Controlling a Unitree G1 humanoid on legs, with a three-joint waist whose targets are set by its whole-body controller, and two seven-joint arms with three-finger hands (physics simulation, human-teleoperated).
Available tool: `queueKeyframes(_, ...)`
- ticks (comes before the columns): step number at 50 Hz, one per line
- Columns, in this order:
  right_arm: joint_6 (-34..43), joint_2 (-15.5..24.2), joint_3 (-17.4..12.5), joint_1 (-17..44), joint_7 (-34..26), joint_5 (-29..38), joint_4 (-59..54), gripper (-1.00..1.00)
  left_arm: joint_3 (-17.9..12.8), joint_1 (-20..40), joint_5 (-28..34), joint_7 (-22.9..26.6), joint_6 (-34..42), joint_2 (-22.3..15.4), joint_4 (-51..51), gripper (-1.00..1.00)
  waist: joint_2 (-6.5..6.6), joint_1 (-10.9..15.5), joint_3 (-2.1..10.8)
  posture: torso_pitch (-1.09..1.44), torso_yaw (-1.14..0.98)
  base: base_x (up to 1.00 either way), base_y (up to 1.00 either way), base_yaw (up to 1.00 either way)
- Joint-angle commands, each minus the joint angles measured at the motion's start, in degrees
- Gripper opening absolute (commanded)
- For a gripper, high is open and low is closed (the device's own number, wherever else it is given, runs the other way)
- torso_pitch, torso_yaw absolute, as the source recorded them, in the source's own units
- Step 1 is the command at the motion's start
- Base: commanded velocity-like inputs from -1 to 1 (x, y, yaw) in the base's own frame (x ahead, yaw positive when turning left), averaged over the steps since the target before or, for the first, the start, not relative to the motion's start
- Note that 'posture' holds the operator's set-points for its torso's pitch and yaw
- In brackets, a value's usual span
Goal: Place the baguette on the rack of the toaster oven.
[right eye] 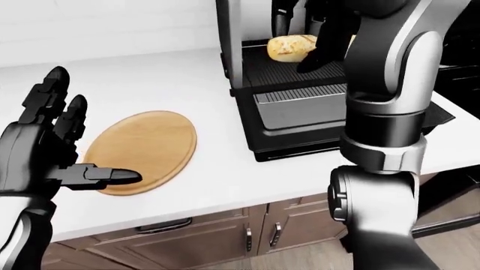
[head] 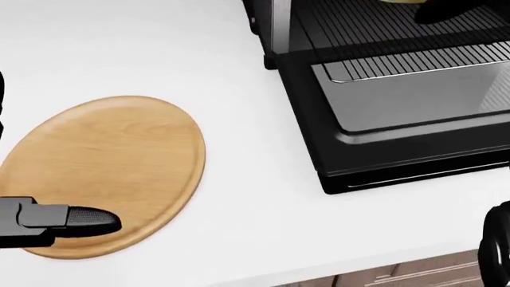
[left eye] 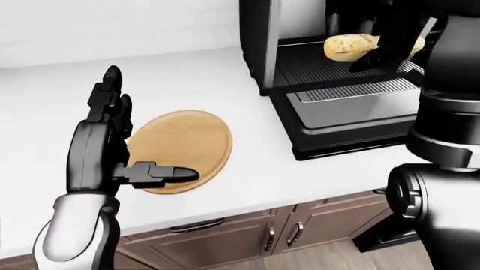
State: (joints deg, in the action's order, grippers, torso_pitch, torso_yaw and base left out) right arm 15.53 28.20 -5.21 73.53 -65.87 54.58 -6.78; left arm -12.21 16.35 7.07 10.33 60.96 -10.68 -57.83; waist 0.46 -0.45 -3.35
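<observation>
Right hand (left eye: pixel 375 53) grips my one baguette (left eye: pixel 349 45) inside the toaster oven (left eye: pixel 330 84); left hand (left eye: pixel 112 152) spread by one wooden board (left eye: pixel 184 149).

A white counter (left eye: pixel 187 73) carries a round wooden board (left eye: pixel 182 148) near its lower edge and a black toaster oven (left eye: pixel 315 84) toward its right end.

My head view looks steeply down, close on the bench (head: pixel 239 54); my eye views sit farther off, all sharing the board (left eye: pixel 184 147) and oven (left eye: pixel 337 107).
</observation>
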Motion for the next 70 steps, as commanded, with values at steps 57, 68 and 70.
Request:
queueKeyframes(57, -6.0, -0.2, 0.2, 1.4, 10.4, -1.0, -13.7, -0.59, -0.8, 1.4, 0.0, -0.1, -0.9, -0.7, -1.4, 1.00, -0.21, 0.1, 2.06, 0.00, 0.00, 0.00, 0.00, 0.00)
queueKeyframes(68, -6.1, -0.1, 0.2, 1.0, 9.9, -0.9, -13.4, -0.07, -0.9, 1.0, -0.1, -0.2, -1.1, -0.7, -1.5, 1.00, -0.29, 0.1, 2.08, 0.00, 0.00, 0.00, 0.00, 0.00)
queueKeyframes(70, -6.0, -0.1, 0.1, 1.0, 9.6, -0.9, -13.0, 0.04, -0.9, 0.9, -0.1, -0.2, -1.3, -0.6, -1.4, 1.00, -0.30, 0.2, 2.09, 0.00, 0.00, 0.00, 0.00, 0.00)
